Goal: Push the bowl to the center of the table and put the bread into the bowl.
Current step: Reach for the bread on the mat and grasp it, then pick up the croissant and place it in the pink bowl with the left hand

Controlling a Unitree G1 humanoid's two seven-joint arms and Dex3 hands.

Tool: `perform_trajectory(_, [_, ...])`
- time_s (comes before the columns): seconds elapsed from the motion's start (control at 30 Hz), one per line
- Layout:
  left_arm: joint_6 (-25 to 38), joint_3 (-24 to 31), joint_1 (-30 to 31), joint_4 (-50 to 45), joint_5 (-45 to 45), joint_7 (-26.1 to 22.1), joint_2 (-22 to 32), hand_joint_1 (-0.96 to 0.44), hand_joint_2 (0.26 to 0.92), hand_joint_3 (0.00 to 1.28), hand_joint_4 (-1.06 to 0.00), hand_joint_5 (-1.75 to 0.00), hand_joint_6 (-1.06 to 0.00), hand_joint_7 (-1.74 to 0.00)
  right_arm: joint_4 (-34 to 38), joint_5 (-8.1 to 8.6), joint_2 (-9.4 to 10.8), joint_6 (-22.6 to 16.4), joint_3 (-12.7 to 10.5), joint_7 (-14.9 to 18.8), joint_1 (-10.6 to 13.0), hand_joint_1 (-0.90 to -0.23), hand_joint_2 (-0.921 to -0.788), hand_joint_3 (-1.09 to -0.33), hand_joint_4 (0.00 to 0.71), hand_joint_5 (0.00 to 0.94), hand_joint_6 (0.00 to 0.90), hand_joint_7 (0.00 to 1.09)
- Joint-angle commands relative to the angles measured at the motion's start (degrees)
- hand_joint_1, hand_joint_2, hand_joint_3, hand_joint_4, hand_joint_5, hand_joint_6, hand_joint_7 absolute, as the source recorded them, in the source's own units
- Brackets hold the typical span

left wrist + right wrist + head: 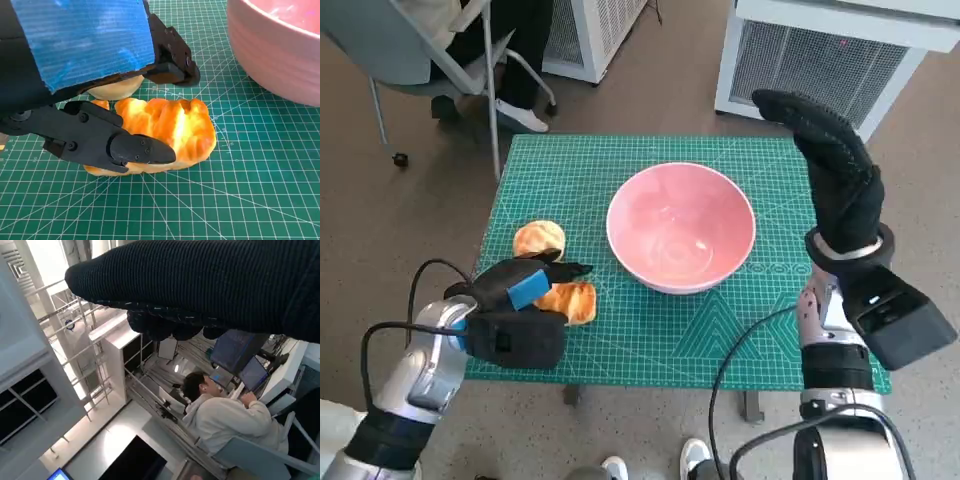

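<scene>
Your left robot hand (100, 100) has its black fingers (115, 142) spread around the glazed golden bread roll (172, 130) on the green gridded tabletop (650, 330), touching but not lifting it. The glossy pink bowl (681, 226) sits mid-tabletop just beside it, and your gloved right robot hand (835, 170) is raised, fingers straight and empty.

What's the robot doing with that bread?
The robot's left hand has its fingers around a golden piece of bread lying on the green mat. A second, rounder piece sits just behind it. The pink bowl is near the middle of the mat and has nothing in it yet. The right hand is raised beside the bowl, holding nothing. A person sits at screens nearby.
</scene>
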Motion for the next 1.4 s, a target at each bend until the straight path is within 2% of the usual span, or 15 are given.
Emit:
perform_trajectory(0.03, [-2.19, 0.6, 2.14, 1.71, -1.84, 0.15, 0.27, -0.04, 0.92, 0.11, -0.66, -1.13, -0.54, -1.06, 0.92, -0.32, -0.18, 0.12, 0.26, -0.46, 1.25, -0.532, -0.921, -0.744, 0.285, 0.0, 0.307, 0.07])
perform_trajectory(0.17, [-4.1, 1.93, 2.16, 1.3, -3.76, 0.64, 0.6, -0.01, 0.92, 0.1, -0.67, -1.21, -0.56, -1.16, 1.25, -0.1, -0.19, 0.23, 0.25, -0.34, 1.14, -0.531, -0.921, -0.745, 0.285, 0.0, 0.307, 0.07])
perform_trajectory(0.37, [-6.25, 4.28, 2.31, -0.44, -6.58, 0.83, 1.02, 0.0, 0.92, 0.1, -0.69, -1.18, -0.56, -1.22, 1.22, 0.04, -0.1, 0.43, 0.31, -0.36, 1.22, -0.535, -0.921, -0.745, 0.285, 0.0, 0.308, 0.07])
perform_trajectory(0.97, [-8.69, 9.72, 2.17, -5.56, -9.28, 2.69, 0.78, 0.0, 0.921, 0.09, -0.7, -1.13, -0.55, -1.26, 0.71, 0.82, -0.01, 0.59, 0.48, -0.14, 1.87, -0.535, -0.921, -0.746, 0.279, 0.0, 0.306, 0.08])
perform_trajectory(1.1, [-9.06, 10.69, 1.25, -6.05, -8.98, 3.64, 0.86, 0.0, 0.921, 0.09, -0.7, -1.14, -0.55, -1.25, 0.57, 0.63, -0.11, 0.56, 0.42, -0.45, 2.0, -0.534, -0.921, -0.746, 0.277, 0.0, 0.305, 0.08])
perform_trajectory(1.4, [-8.46, 12.44, -2.78, -8.52, -8.88, 5.62, 0.32, 0.0, 0.921, 0.09, -0.71, -1.14, -0.56, -1.22, 0.46, 1.39, -0.22, 0.83, 0.31, 0.08, 2.11, -0.536, -0.921, -0.747, 0.274, 0.0, 0.303, 0.08])
